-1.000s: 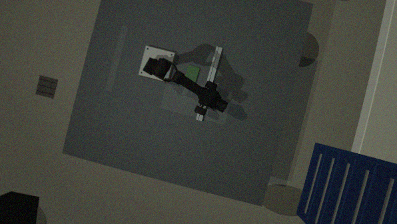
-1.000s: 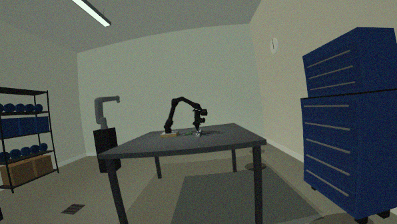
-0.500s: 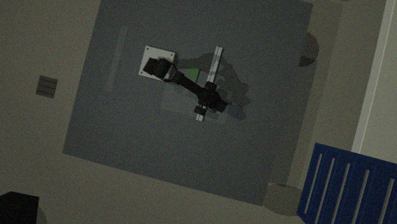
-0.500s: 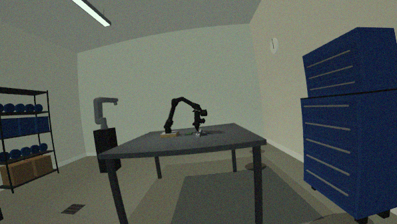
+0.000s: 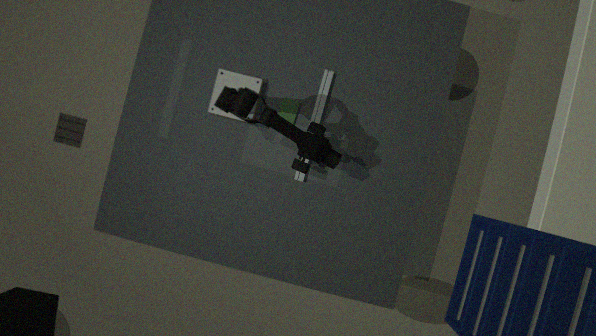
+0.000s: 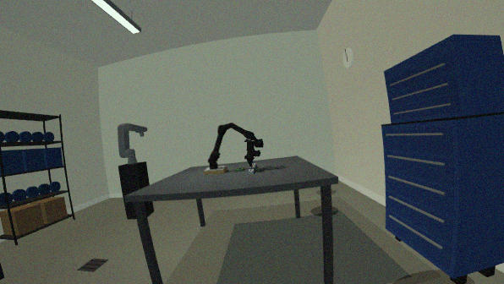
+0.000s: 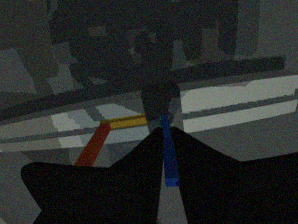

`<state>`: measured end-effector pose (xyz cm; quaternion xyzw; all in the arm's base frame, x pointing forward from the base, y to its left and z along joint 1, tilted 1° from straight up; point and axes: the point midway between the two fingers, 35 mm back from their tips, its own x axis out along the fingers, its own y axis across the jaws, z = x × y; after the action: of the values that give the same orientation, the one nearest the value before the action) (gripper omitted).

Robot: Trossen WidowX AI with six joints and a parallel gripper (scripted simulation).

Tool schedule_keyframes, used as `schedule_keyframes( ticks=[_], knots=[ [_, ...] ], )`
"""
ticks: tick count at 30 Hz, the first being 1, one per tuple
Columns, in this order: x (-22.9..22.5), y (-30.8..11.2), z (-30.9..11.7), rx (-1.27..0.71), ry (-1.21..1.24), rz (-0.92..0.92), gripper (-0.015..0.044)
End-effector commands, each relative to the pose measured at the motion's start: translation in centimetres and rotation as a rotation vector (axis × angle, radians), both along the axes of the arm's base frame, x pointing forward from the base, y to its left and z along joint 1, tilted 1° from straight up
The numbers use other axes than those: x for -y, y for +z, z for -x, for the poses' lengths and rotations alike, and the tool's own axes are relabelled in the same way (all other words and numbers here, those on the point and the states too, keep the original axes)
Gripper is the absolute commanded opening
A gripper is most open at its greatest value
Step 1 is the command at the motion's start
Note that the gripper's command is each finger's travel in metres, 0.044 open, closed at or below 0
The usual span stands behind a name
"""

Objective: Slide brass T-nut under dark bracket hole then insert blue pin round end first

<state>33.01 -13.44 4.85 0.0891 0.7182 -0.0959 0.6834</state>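
My gripper (image 7: 165,132) (image 6: 251,165) is shut on the blue pin (image 7: 169,155), low over the rail. The pin's far end meets the top of the dark bracket (image 7: 159,95) at or beside its hole; whether it is inside the hole cannot be told. The aluminum rail (image 7: 235,104) (image 5: 326,89) runs across the wrist view under the bracket. The brass T-nut (image 7: 129,121) lies along the slot, its right end reaching the bracket. Its orange handle (image 7: 93,145) rises from the left end, and the left finger hides its lower part in the wrist view.
The green tray (image 5: 288,106) is between the robot's white base plate (image 5: 235,77) and the rail. The arm hides the rail's middle in the top view. The arm's shadow falls across the rail and the table (image 6: 190,183).
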Motion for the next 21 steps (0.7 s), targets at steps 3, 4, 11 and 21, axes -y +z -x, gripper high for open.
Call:
schedule_keyframes(
  ticks=[3, 4, 11, 21],
  knots=[
    [0.02, -0.01, -0.09, -0.017, -0.001, -0.002, -0.0150],
    [0.02, -0.01, -0.10, -0.020, -0.002, -0.002, -0.0150],
    [0.04, -0.01, -0.22, -0.039, -0.002, -0.005, -0.0150],
    [0.07, -0.01, -0.37, -0.067, -0.003, -0.010, -0.0150]
  ],
)
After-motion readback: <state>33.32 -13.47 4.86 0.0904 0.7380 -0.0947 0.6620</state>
